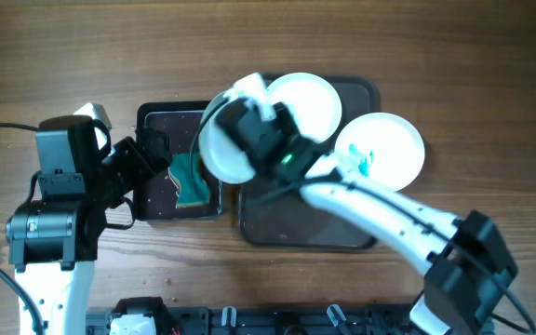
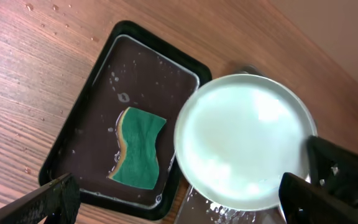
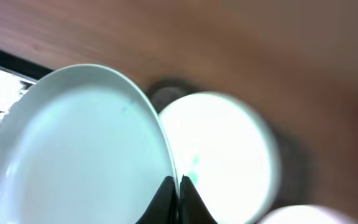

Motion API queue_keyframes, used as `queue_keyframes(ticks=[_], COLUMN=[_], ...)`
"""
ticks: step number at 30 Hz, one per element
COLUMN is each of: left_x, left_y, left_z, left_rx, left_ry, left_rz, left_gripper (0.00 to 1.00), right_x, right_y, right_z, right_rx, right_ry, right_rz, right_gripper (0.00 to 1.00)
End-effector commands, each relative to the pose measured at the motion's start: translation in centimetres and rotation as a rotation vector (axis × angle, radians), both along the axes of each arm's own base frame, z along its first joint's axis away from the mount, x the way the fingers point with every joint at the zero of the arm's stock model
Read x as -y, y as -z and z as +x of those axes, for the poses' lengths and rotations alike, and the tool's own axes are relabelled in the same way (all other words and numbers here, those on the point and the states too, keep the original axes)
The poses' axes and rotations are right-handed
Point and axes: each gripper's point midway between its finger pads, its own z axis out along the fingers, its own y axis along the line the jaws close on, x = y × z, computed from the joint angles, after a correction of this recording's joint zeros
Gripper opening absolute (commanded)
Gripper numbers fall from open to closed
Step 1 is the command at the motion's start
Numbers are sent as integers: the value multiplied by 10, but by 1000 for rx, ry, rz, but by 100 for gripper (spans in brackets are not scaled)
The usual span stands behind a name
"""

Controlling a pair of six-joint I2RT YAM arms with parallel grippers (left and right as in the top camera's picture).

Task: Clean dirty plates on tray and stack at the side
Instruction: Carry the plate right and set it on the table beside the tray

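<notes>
My right gripper (image 1: 249, 126) is shut on the rim of a white plate (image 1: 220, 149) and holds it tilted above the gap between the two trays; the right wrist view shows the fingers (image 3: 178, 186) pinching that plate (image 3: 73, 149). A second white plate (image 1: 310, 98) lies on the large dark tray (image 1: 366, 93). A third plate (image 1: 389, 140) with light blue smears lies at the tray's right edge. A green sponge (image 1: 191, 177) lies in the small black tray (image 1: 147, 116). My left gripper (image 1: 152, 158) is open and empty over the small tray, and the left wrist view (image 2: 179, 208) shows its jaws wide apart.
The left wrist view shows the sponge (image 2: 138, 149) in the wet small tray (image 2: 73, 124) and the held plate (image 2: 244, 149) just to its right. Wooden table (image 1: 63, 56) surrounds both trays. Water drops lie on the large tray (image 1: 277, 223).
</notes>
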Motion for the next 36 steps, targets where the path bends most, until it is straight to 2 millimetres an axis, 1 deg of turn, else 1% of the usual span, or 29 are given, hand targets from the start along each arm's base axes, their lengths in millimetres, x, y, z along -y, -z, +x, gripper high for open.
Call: queue_keyframes(ticks=[1, 3, 5, 6, 7, 8, 9, 10, 11, 12, 13, 14, 15, 18, 20, 24, 26, 27, 28, 30, 36], left_x=[2, 2, 2, 2, 2, 2, 2, 2, 2, 2, 2, 2, 2, 2, 2, 2, 2, 2, 2, 2, 2], left_y=[-7, -7, -7, -7, -8, -8, -8, -8, -8, -8, -8, -8, -8, -8, -7, -8, -8, -8, -8, -8, -8], left_z=[1, 1, 1, 1, 1, 1, 1, 1, 1, 1, 1, 1, 1, 1, 1, 1, 1, 1, 1, 1, 1], left_rx=[21, 21, 21, 21, 21, 21, 22, 22, 22, 21, 21, 22, 22, 21, 21, 21, 21, 21, 21, 21, 22], left_ry=[7, 7, 7, 7, 7, 7, 7, 7, 7, 7, 7, 7, 7, 7, 7, 7, 7, 7, 7, 7, 7], left_rz=[-10, -10, -10, -10, -10, -10, -10, -10, -10, -10, -10, -11, -10, -10, -10, -10, -10, -10, -10, -10, -10], left_gripper=[100, 100, 100, 100, 100, 100, 100, 100, 100, 100, 100, 100, 100, 100, 100, 100, 100, 100, 100, 100, 100], right_x=[-21, -6, 18, 29, 51, 69, 83, 109, 129, 150, 165, 192, 209, 280, 322, 409, 452, 470, 485, 504, 521], right_y=[-49, -72, -98, -107, -120, -127, -131, -135, -134, -130, -126, -116, -109, -79, -61, -30, -15, -7, 0, 17, 75], right_z=[-20, -19, -15, -13, -9, -8, -7, -8, -10, -12, -15, -18, -21, -33, -42, -66, -83, -92, -100, -115, -140], right_rx=[-246, -279, -270, -258, -235, -219, -210, -207, -216, -235, -249, -274, -290, -326, -333, -309, -273, -261, -253, -265, -349], right_ry=[-124, -135, -135, -120, -70, -28, 9, 77, 141, 215, 267, 361, 422, 647, 770, 1043, 1190, 1245, 1284, 1351, 1500], right_rz=[504, 616, 696, 718, 745, 757, 765, 773, 780, 785, 783, 771, 759, 689, 673, 717, 704, 680, 653, 607, 503], right_gripper=[4, 4, 4, 4, 4, 4, 4, 4, 4, 4, 4, 4, 4, 4, 4, 5, 4, 4, 4, 4, 4])
